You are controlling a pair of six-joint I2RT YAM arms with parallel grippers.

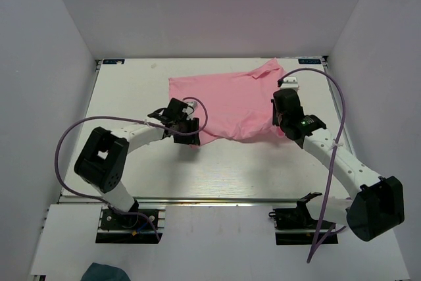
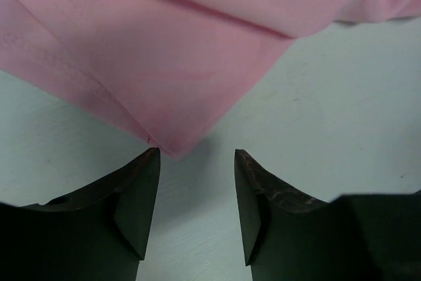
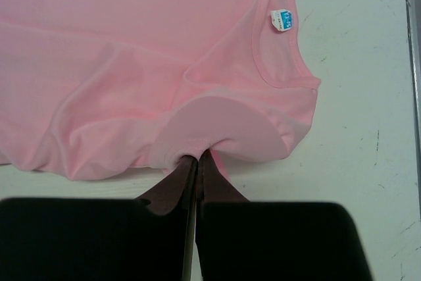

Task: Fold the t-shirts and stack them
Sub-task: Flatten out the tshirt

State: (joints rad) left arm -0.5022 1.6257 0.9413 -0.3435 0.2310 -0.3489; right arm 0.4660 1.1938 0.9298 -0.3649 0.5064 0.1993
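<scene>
A light pink t-shirt [image 1: 223, 100] lies rumpled across the back middle of the white table [image 1: 263, 176]. My right gripper [image 3: 198, 156] is shut on a bunched fold of the t-shirt [image 3: 131, 64] near the collar; the neck label [image 3: 281, 20] shows beyond it. In the top view the right gripper [image 1: 284, 115] sits at the shirt's right edge. My left gripper [image 2: 196, 156] is open and empty, jaws wide apart, just short of a hemmed corner of the t-shirt [image 2: 164, 83]. In the top view the left gripper [image 1: 187, 131] is at the shirt's near left corner.
A small dark teal cloth [image 1: 105, 272] lies off the table at the bottom left. White walls enclose the table on three sides. A grey rail [image 1: 210, 59] runs along the front edge. Purple cables loop from both arms.
</scene>
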